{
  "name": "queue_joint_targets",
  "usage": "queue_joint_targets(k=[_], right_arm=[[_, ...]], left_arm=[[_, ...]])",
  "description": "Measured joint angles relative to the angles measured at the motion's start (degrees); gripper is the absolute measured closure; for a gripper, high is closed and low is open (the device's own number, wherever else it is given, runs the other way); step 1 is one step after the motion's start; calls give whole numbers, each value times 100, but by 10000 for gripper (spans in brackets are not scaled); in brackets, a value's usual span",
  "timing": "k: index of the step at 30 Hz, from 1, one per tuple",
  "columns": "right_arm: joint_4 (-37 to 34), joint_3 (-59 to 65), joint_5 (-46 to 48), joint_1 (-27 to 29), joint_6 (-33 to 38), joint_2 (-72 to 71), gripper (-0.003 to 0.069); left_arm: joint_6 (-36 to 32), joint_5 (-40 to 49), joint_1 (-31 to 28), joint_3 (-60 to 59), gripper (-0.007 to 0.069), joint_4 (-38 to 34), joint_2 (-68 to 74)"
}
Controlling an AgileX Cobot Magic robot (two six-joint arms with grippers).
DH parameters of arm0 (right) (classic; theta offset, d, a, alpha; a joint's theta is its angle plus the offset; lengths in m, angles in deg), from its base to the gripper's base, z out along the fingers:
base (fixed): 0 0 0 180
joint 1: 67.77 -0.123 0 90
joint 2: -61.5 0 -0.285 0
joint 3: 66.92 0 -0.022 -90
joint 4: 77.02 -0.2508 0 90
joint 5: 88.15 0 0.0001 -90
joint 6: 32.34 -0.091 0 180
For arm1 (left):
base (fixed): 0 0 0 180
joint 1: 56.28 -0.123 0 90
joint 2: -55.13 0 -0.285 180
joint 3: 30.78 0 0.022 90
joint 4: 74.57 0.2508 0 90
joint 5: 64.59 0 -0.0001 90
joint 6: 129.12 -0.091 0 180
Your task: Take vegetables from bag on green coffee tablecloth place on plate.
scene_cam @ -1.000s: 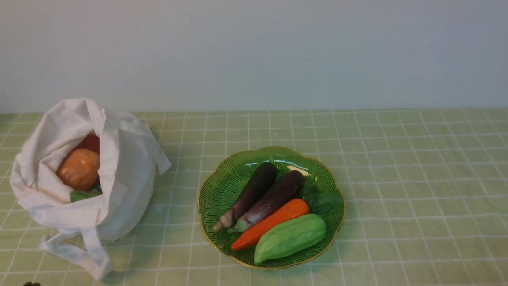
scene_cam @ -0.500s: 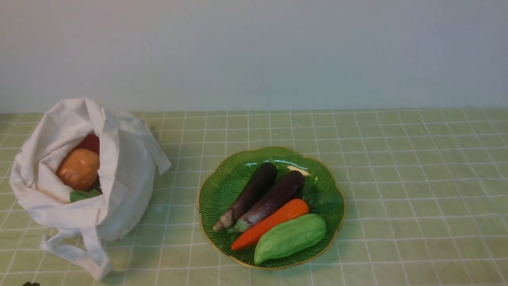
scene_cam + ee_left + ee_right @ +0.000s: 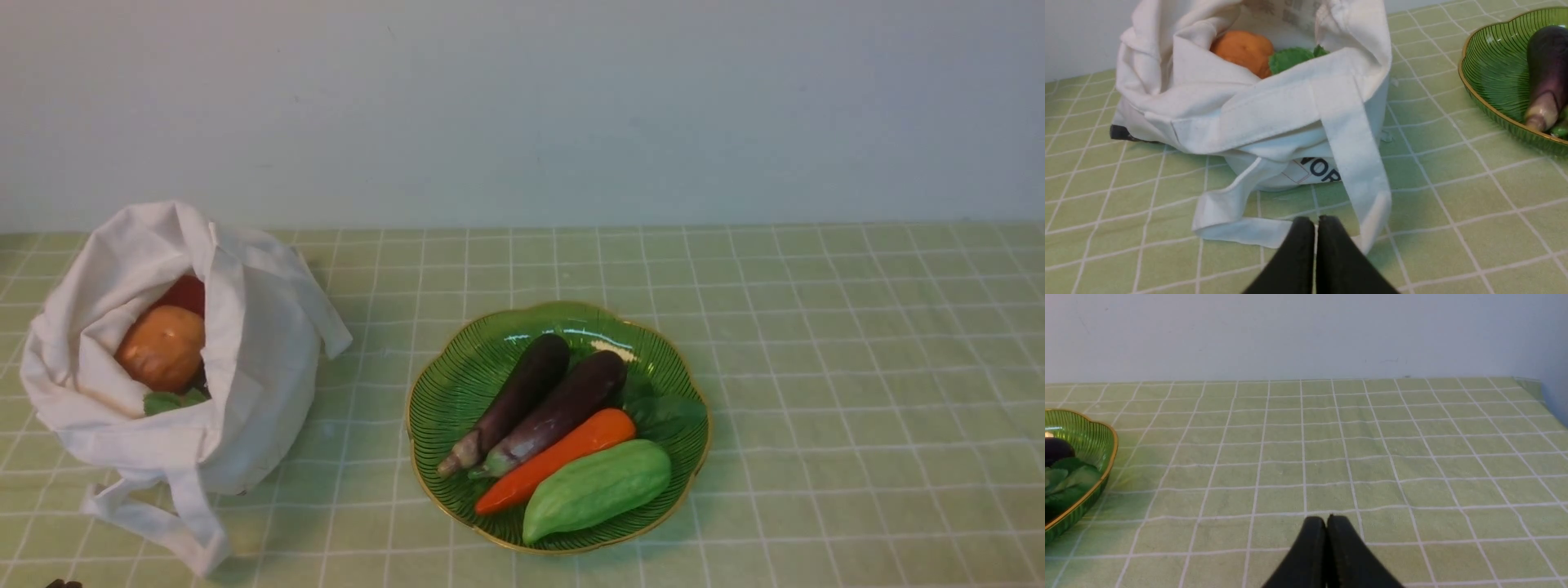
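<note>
Front view: dim, soft light; glare streaks on the scalloped green plate [image 3: 424,408], upper rim. Wrist views: brighter; dark fingertips [image 3: 1298,245] blurred, bottom centre.

The white cloth bag [image 3: 269,359] sat on the left of the pale green, white-gridded tablecloth [image 3: 857,367], its mouth gaping and one flat strap looped in front. A round orange vegetable [image 3: 166,347] lay inside. Apart from the bag, the glossy green scalloped plate [image 3: 441,392] held two dark purple eggplants [image 3: 522,384] [image 3: 567,408], an orange carrot [image 3: 559,460] and a light green, ridged vegetable [image 3: 600,490], all lying slantwise.
</note>
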Motion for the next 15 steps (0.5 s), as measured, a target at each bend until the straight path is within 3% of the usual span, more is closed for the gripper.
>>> queue_joint_targets(k=[8,15], right_arm=[[0,0,0,0,0,0,675],[0,0,0,0,0,0,675]], left_arm=[[2,2,-58,0,629,5,0],[19,7,-449,0,629,5,0]])
